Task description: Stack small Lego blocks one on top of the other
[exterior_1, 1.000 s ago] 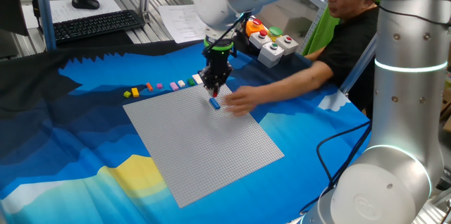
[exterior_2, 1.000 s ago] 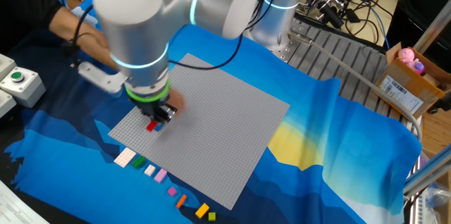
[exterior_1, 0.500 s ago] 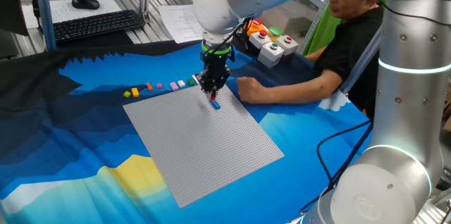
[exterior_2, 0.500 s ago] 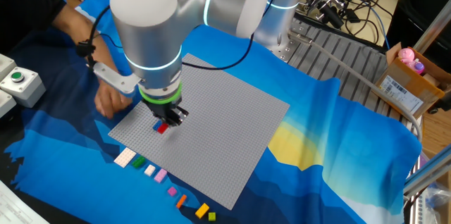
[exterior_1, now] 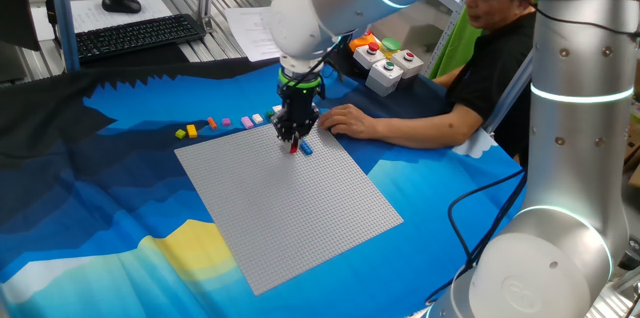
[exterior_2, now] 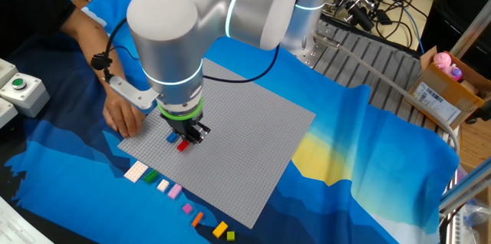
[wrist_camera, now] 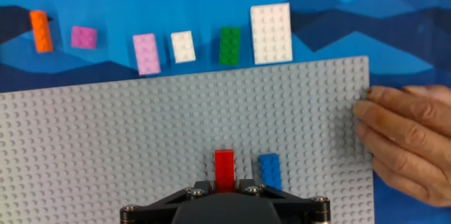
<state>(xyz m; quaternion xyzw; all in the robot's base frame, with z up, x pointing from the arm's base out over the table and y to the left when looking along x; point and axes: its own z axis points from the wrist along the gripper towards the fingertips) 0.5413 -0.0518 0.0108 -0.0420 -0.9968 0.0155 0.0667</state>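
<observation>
Gripper [wrist_camera: 224, 185] closed on 1 red block [wrist_camera: 224, 170], blue block [wrist_camera: 270, 171] just right on grey baseplate [wrist_camera: 141, 132], person's hand [wrist_camera: 409, 143] touching plate's right edge

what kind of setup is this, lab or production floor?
Most likely a robotics lab bench: a person's hand rests at the grey baseplate beside the arm, a button box stands close by, and a keyboard sits on a desk behind.
</observation>
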